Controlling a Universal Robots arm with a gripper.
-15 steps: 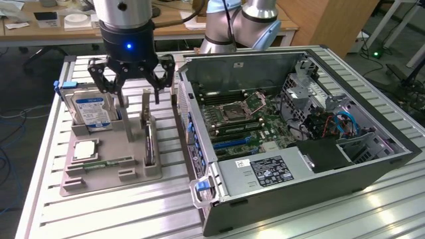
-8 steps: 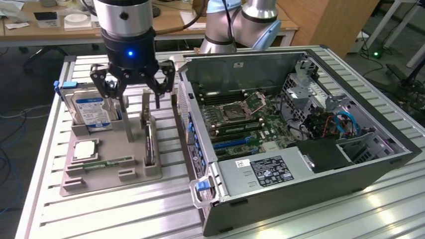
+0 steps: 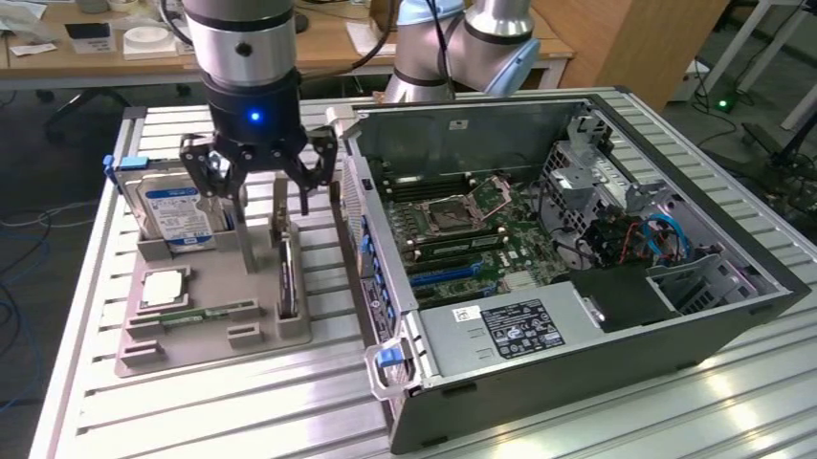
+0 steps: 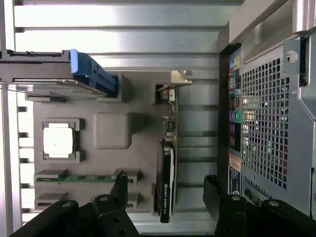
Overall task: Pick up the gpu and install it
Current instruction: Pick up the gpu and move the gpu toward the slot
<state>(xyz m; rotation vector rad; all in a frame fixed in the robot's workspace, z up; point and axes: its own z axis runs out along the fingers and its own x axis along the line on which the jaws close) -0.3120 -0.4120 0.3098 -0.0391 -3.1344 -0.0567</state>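
Note:
The gpu [image 3: 286, 277] stands on its long edge in a slot of the grey holder tray [image 3: 275, 337], a thin green card with a dark cooler. In the wrist view the gpu [image 4: 167, 168] runs between my two black fingers, its silver bracket [image 4: 177, 81] at the far end. My gripper [image 3: 259, 212] hangs open just above the card, one finger on each side, touching nothing. The wrist view shows the gripper [image 4: 165, 192] with the left finger [image 4: 118, 190] and the right finger [image 4: 212, 190] wide apart.
The tray [image 4: 111, 129] also holds a hard drive [image 3: 176, 212] with a blue-white label, a CPU [image 3: 166, 287] and a RAM stick [image 3: 205, 314]. An open computer case [image 3: 537, 249] lies to the exterior view's right, its perforated wall [image 4: 266, 123] close beside the card.

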